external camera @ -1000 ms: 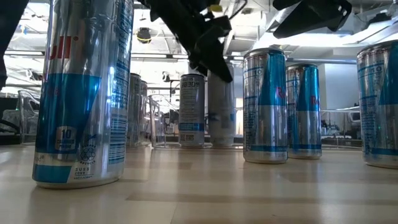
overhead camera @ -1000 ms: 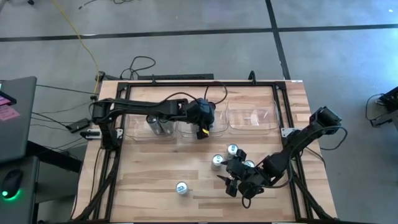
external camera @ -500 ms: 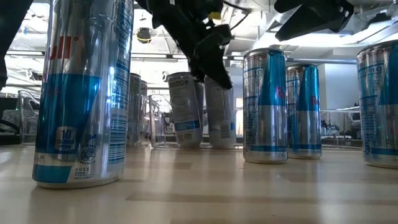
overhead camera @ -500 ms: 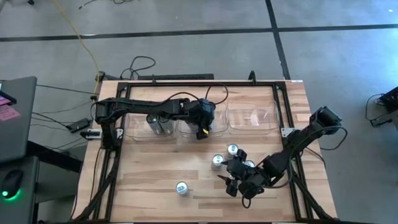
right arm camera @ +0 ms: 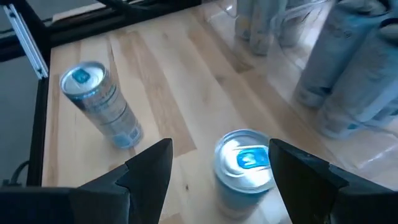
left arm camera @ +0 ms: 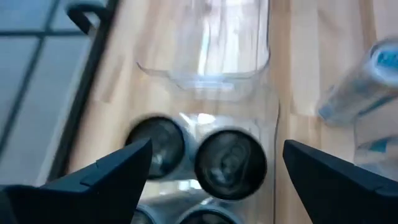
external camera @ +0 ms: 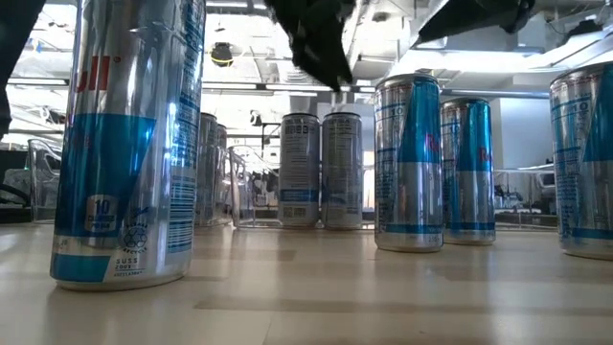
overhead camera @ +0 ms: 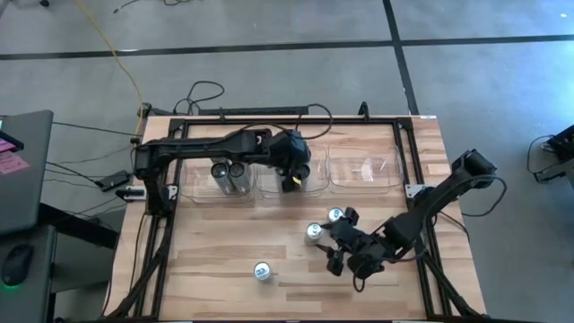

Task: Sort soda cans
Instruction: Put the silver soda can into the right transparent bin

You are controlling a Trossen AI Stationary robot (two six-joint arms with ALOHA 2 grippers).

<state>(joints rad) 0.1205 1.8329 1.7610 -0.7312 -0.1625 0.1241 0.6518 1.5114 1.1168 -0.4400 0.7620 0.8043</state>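
Right wrist view: can [right arm camera: 245,165] between end effector [right arm camera: 217,171] fingers.

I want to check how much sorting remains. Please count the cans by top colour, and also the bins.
Clear bins: 3
Dark-top cans inside them: at least 4 in sight
Light blue-top cans outside them: 4
Total: at least 11

Silver sides banded in light blue are seen on the soda cans [external camera: 129,144]. Between the right gripper's [right arm camera: 214,163] black jaws, a blue-tabbed white top is shown; dark tops [left arm camera: 230,163] are seen between the left gripper's [left arm camera: 214,163].
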